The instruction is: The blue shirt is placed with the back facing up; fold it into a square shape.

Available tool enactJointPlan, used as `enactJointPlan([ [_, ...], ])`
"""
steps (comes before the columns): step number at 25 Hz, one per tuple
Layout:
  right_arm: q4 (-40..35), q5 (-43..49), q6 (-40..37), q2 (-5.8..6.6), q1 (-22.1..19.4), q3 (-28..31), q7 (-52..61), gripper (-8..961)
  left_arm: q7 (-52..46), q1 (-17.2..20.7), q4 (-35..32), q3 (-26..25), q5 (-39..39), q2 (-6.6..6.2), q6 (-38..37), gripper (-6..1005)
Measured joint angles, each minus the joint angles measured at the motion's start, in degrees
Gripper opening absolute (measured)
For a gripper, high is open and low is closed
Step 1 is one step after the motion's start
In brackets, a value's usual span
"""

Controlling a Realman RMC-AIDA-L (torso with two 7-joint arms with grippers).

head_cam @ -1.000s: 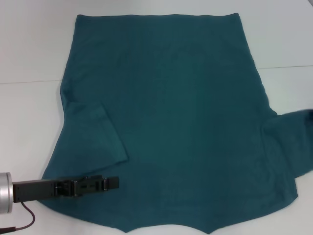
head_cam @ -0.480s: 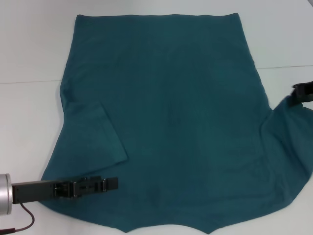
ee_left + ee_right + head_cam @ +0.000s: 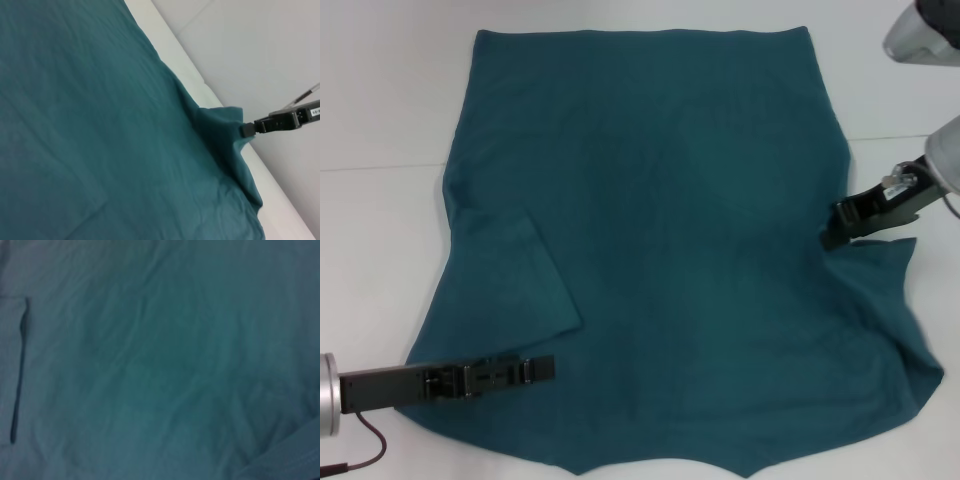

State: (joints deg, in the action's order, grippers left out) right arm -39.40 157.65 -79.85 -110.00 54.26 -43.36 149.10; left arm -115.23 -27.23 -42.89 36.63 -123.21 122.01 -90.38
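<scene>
Head view | blue shirt (image 3: 670, 230) flat on white worktop (image 3: 380, 100), back up | right gripper (image 3: 842, 224) jaws pinching right sleeve, lifting it, likely to fold inward | left gripper (image 3: 535, 368) low over left sleeve's lower edge, jaws' state unclear

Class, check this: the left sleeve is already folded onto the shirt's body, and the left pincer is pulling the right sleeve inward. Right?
Not quite: the right pincer, not the left, grips the right sleeve of the blue shirt. The head view shows it; the left sleeve is indeed folded in.

Bare table (image 3: 380, 240) flanks the blue shirt (image 3: 670, 250) (both sides); nothing stands there.
</scene>
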Motion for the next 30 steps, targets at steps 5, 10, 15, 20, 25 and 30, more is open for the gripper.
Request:
enactJointPlan([
  [5, 0.42, -0.01, 2.6, -1.2, 0.41, -0.15, 3.06, 6, 0.0, -0.12, 0.06, -0.27, 0.0, 0.07, 0.13, 872],
  [10, 2.66, -0.05, 6.62, -1.35, 0.8, -0.15, 5.21, 6, 0.0, -0.36, 0.09, -0.25, -0.01, 0.19, 0.35, 872],
  [15, 3.66, -0.75, 9.3, -1.52, 1.0, 0.36, 6.05, 6, 0.0, -0.19, 0.09, -0.25, -0.01, 0.24, 0.73, 873],
  [20, 3.71, -3.16, 10.71, -1.49, 1.09, 0.16, 6.76, 6, 0.0, -0.03, 0.09, -0.25, -0.01, 0.24, 0.82, 873],
  [25, 5.78, -2.56, 11.24, -1.7, 2.33, -1.26, 6.69, 6, 0.0, -0.01, 0.09, -0.25, -0.01, 0.22, 1.01, 873],
  [30, 6.5, -2.31, 11.52, -1.98, 3.07, -5.6, 7.02, 6, 0.0, 0.0, 0.09, -0.24, -0.14, 0.18, 1.65, 872],
])
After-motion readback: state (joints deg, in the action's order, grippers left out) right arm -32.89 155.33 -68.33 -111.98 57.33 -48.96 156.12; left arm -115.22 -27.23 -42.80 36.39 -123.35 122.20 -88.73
